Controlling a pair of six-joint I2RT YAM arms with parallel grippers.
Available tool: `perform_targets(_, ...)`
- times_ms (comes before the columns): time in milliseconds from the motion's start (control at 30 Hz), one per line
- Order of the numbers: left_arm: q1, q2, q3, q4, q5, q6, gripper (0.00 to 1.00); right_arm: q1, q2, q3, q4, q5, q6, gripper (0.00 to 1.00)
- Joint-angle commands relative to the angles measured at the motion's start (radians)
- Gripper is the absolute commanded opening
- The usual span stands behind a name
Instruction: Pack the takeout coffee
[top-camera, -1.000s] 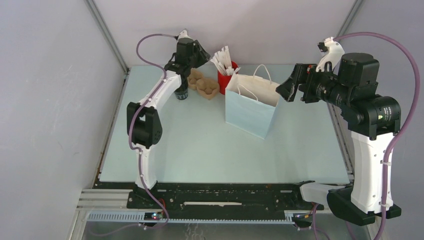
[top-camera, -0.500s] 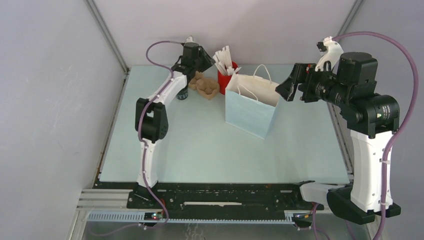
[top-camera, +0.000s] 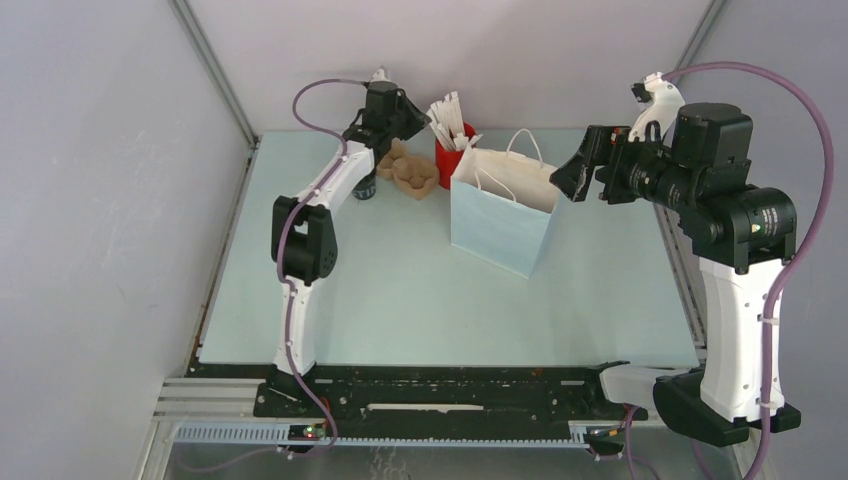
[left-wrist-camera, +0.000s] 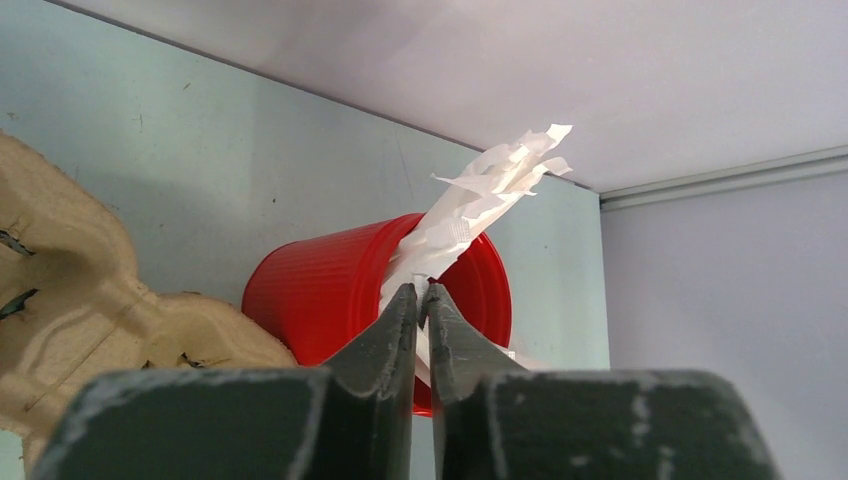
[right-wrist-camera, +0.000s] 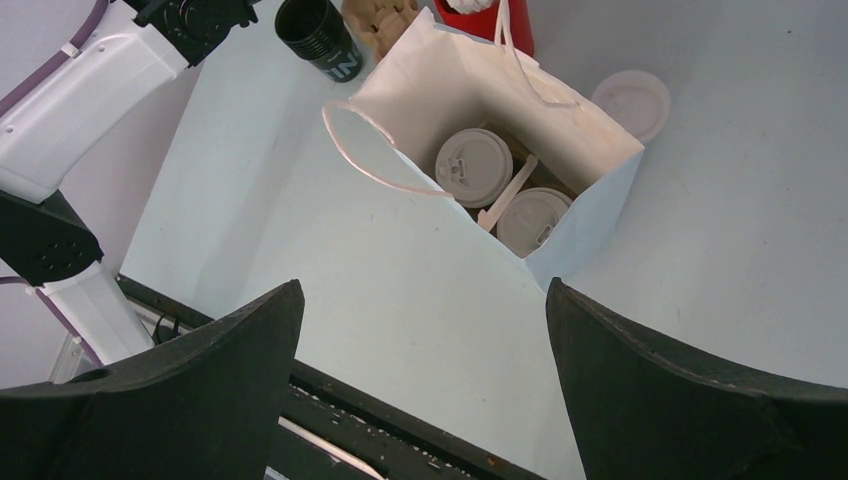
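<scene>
Two takeout coffee cups, seen only as white lids (right-wrist-camera: 473, 166) (right-wrist-camera: 533, 220), stand inside the pale blue paper bag (top-camera: 500, 225) with a wooden stirrer between them. My right gripper (right-wrist-camera: 422, 290) hangs open high above the bag's right side (top-camera: 575, 170), holding nothing. My left gripper (top-camera: 415, 112) is at the back of the table by the red holder (left-wrist-camera: 320, 290). Its jaws (left-wrist-camera: 420, 292) are closed onto one of the white paper sticks (left-wrist-camera: 480, 195) that stand in that holder.
A lidless black cup (top-camera: 364, 188) stands left of a brown cardboard cup carrier (top-camera: 408, 168). A loose white lid (right-wrist-camera: 630, 103) lies on the table behind the bag. The bag's handles (right-wrist-camera: 355, 150) stick up at its mouth. Walls close in at the back and left.
My left gripper moved slightly right and down by the red holder, and its jaws closed on a white stick. The right arm stayed almost still.
</scene>
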Motion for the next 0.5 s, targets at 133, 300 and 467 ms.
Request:
perform_targets(133, -0.005, -0.034, 0.050, 0.009, 0.009, 0.005, 0.03, -0.005, -0.004, 0.027, 0.023, -0.016, 0.000, 1.00)
perform_targets(300, -0.005, -0.079, 0.051, 0.006, 0.004, 0.002, 0.00, -0.005, -0.006, 0.024, 0.023, -0.013, 0.000, 1.00)
perform_targets(467, -0.001, -0.116, 0.060, 0.017, -0.016, 0.011, 0.00, -0.005, -0.009, 0.021, 0.025, -0.015, 0.000, 1.00)
